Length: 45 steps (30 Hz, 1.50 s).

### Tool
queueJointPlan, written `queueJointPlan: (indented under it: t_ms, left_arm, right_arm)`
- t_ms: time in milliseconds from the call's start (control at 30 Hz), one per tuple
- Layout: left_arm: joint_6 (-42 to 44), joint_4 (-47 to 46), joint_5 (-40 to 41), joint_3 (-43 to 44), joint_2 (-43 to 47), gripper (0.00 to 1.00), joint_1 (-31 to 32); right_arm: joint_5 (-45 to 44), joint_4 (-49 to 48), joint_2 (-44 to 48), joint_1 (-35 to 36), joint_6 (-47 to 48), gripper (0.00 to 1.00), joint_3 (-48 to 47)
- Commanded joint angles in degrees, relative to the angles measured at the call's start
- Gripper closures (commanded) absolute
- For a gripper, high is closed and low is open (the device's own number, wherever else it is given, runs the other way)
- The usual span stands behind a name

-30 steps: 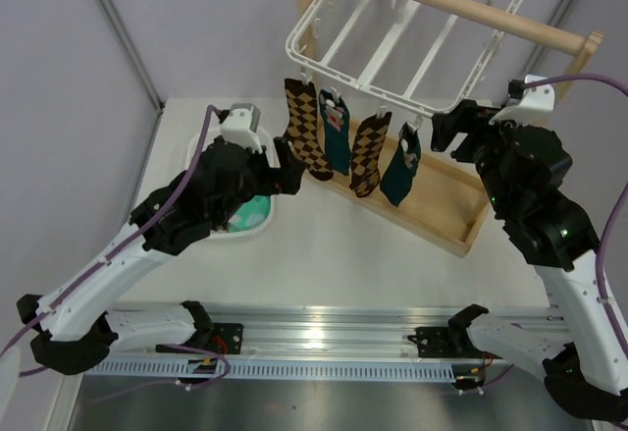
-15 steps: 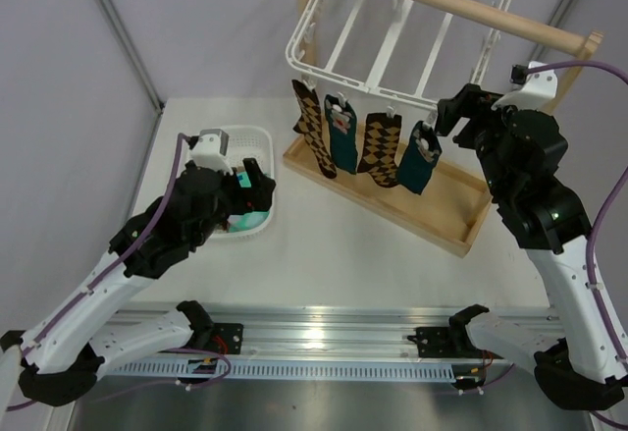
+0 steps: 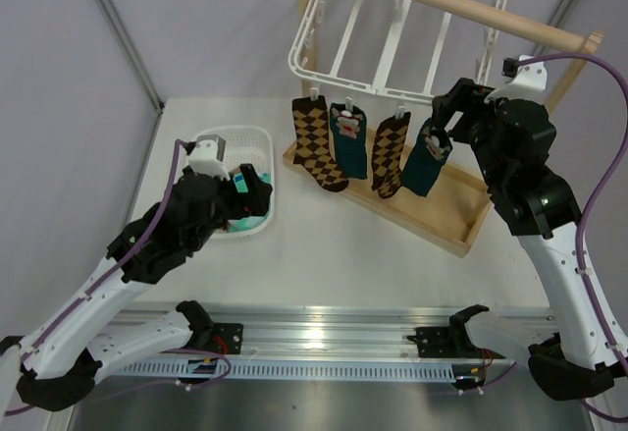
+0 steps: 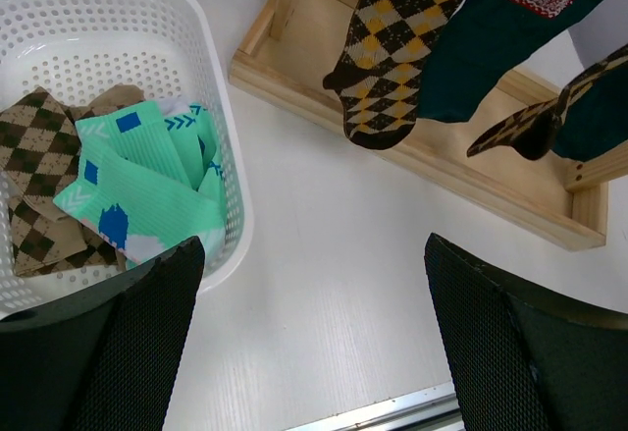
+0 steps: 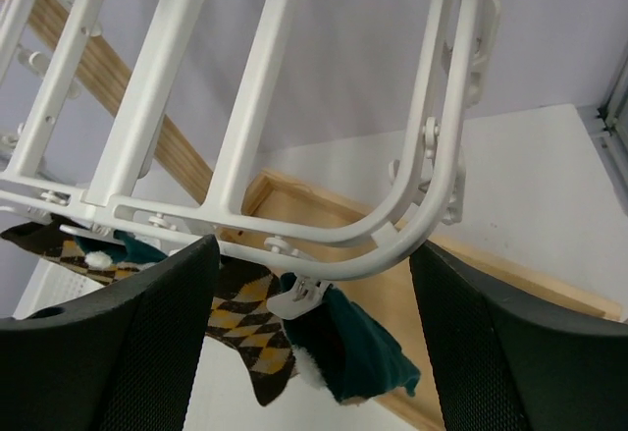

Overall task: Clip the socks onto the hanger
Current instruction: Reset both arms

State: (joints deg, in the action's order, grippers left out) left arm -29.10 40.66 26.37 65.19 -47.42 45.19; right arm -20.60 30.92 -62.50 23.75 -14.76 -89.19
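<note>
The white grid hanger (image 3: 392, 28) hangs from the wooden rod. Two argyle socks (image 3: 319, 141) and two dark teal socks (image 3: 348, 141) hang clipped along its front edge. My left gripper (image 3: 257, 181) is open and empty, high over the table beside the white basket (image 3: 257, 141). In the left wrist view (image 4: 314, 343) its fingers frame bare table, with mint green socks (image 4: 147, 181) and an argyle sock (image 4: 29, 176) in the basket. My right gripper (image 3: 442, 122) is open and empty at the hanger's front right corner (image 5: 412, 225), just above the clip (image 5: 299, 298) holding a teal sock (image 5: 358, 352).
The light wooden stand's tray base (image 3: 446, 220) lies under the hanging socks, and its rod (image 3: 491, 14) crosses above. The basket rim (image 4: 231, 156) is close to the tray's left end (image 4: 275, 33). A metal rail (image 3: 314, 338) runs along the near edge.
My left gripper drew back from the first argyle sock to the basket's right side. The hanger and socks swung to the right. My right gripper stayed by the hanger's right corner.
</note>
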Motion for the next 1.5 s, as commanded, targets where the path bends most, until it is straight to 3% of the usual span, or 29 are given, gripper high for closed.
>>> queueJointPlan:
  t_ms: [0,300,1000,1367,1467]
  left_arm:
    - [-1.0,-0.9,-0.4,-0.5,1.1,0.05,-0.5]
    - [-1.0,-1.0,-0.3,-0.9,1.7,0.05,-0.6]
    - [-1.1,-2.8,-2.6,-0.8,0.7,0.05,-0.6]
    - [-1.5,-2.2,-1.9,-1.6,1.7,0.05,-0.6]
    - [-1.5,-1.2,-1.0,-1.6,2.6,0.05,-0.6]
  right_arm:
    - [4.9,-3.6,1.0,-0.2,-1.0,0.20,-0.8]
    - [14.1,-4.7,2.9,1.6,-3.9,0.26,1.6]
    - [9.9,-6.3,0.6,16.9,-3.1,0.37,1.4]
    - [8.0,-5.8,-2.4,24.3,-1.8,0.37,0.1]
    - [5.9,-3.1,-1.5,24.9,-0.7,0.33,0.0]
